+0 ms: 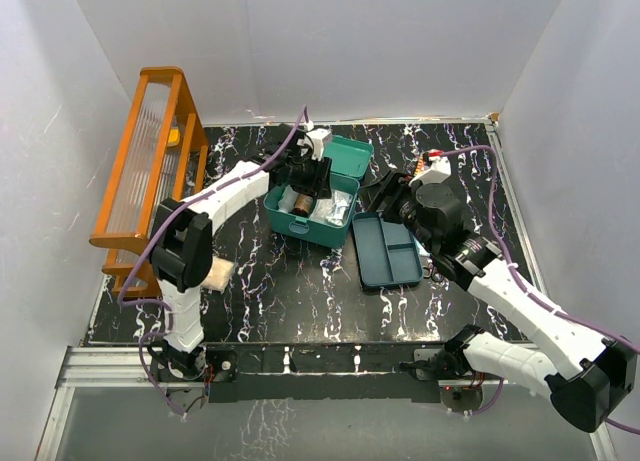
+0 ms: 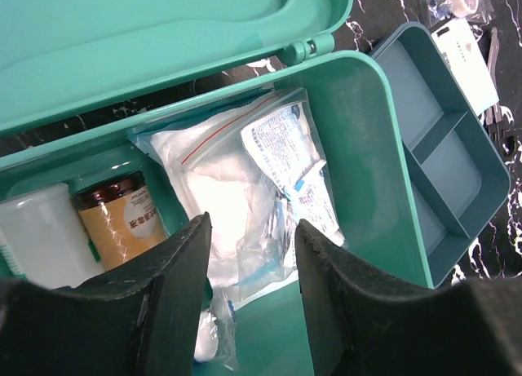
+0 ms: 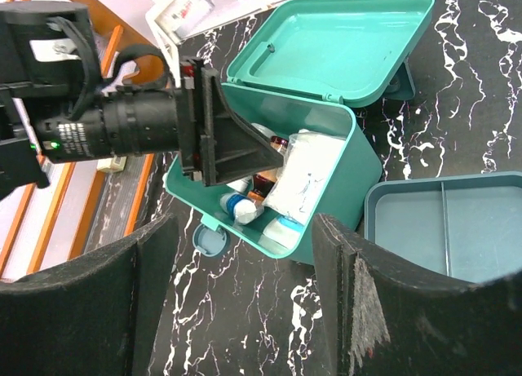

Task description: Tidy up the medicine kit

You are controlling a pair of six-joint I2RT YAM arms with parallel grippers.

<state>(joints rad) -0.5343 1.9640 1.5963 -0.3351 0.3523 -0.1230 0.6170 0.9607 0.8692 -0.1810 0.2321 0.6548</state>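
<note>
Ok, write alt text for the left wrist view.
The left claw, open and empty, hangs over the open teal medicine kit. Inside lie a zip bag of white dressings and sachets, a brown bottle and a white container; the divided tray sits outside, to the right.

right gripper [image 3: 245,311]: jaws apart, empty | medicine kit [image 3: 330,135]: lid up | tray [image 3: 481,229]: just beside it | left gripper [image 3: 245,152]: over medicine kit

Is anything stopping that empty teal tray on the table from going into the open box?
Yes. The left arm reaches over the open medicine kit box, its jaws apart just above the plastic bag of supplies inside. The tray insert lies beside the box; the lid is folded open, out of the way.
</note>
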